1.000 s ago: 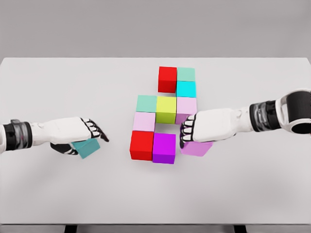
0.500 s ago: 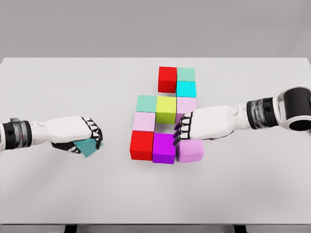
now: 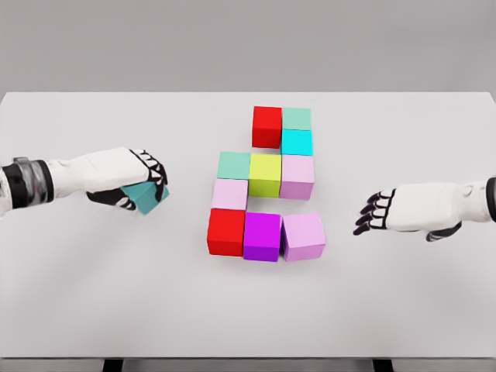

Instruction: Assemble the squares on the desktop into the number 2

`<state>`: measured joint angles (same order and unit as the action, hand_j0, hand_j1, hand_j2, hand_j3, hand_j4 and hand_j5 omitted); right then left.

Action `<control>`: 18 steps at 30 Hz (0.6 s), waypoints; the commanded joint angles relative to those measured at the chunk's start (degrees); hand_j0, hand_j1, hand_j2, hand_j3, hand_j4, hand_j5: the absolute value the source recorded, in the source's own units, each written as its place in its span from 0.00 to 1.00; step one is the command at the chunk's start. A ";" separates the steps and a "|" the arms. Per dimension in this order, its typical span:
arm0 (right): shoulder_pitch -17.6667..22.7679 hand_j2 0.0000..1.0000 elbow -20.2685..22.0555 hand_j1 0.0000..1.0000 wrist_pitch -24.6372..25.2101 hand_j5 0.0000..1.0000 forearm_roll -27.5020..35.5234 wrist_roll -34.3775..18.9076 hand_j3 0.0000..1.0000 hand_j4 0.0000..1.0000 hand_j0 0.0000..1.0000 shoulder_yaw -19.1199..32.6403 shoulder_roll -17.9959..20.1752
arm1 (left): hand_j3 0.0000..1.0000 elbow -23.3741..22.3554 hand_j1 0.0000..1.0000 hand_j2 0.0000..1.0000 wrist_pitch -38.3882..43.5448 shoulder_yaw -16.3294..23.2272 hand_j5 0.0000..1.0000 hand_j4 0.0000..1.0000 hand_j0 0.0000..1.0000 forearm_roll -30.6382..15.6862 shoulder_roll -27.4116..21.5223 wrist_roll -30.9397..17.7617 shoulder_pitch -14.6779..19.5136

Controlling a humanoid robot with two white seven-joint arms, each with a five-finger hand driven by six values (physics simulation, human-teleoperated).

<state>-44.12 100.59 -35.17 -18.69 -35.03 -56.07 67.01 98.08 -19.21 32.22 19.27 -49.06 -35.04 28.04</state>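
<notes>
We note the right hand (image 3: 381, 212) has let go of the lilac cube (image 3: 303, 236) and pulled back toward its own side — fingers now loosely spread, holding nothing, well clear of the block it was covering half a second ago. That cube sits flat on the counter (image 3: 93, 310), touching the purple cube (image 3: 262, 236) and closing the bottom row with the red cube (image 3: 226, 232). We judge the lower bar of the 2 done.

The left hand (image 3: 139, 186) has lifted and moved inward, fingers clenched around a teal cube (image 3: 147, 197) carried beneath the palm — well apart from the figure, which lies off past its fingertips.

The top row reads only red (image 3: 266, 126) and mint (image 3: 296, 118); we expect the teal piece belongs there, left of the red.
</notes>
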 commanded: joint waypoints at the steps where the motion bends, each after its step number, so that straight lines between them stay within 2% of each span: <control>1: 0.00 1.00 -0.04 1.00 0.17 1.00 0.41 0.03 1.00 1.00 1.00 -0.09 1.28 | 0.44 -0.61 0.44 0.44 4.79 0.04 0.44 0.44 0.44 -0.11 2.04 0.04 0.17; 4: -0.18 1.00 -0.04 1.00 0.17 1.00 0.41 0.03 1.00 1.00 1.00 -2.55 0.75 | 0.44 -1.32 0.44 0.44 7.25 0.04 0.44 0.44 0.44 -0.20 3.09 0.04 2.20; 10: -0.44 1.00 -0.04 1.00 0.17 1.00 0.41 0.03 1.00 1.00 1.00 -3.43 -2.50 | 0.43 -3.60 0.43 0.43 9.81 0.13 0.43 0.43 0.43 -0.11 5.99 0.04 4.13; 15: -0.97 1.00 -0.39 1.00 0.17 1.00 -0.38 0.03 1.00 1.00 1.00 -3.43 -3.12 | 0.43 -5.10 0.43 0.43 10.07 0.13 0.43 0.43 0.43 -0.02 8.01 0.04 5.54; 18: -0.97 1.00 -1.27 1.00 0.17 1.00 -0.90 0.03 1.00 1.00 1.00 -3.70 -4.87 | 0.43 -5.27 0.43 0.43 15.08 0.21 0.43 0.43 0.43 0.06 10.39 0.04 5.89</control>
<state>-45.09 99.70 -35.12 -19.55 -35.01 -59.67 62.95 93.12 -6.52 32.43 19.39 -40.02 -35.04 34.19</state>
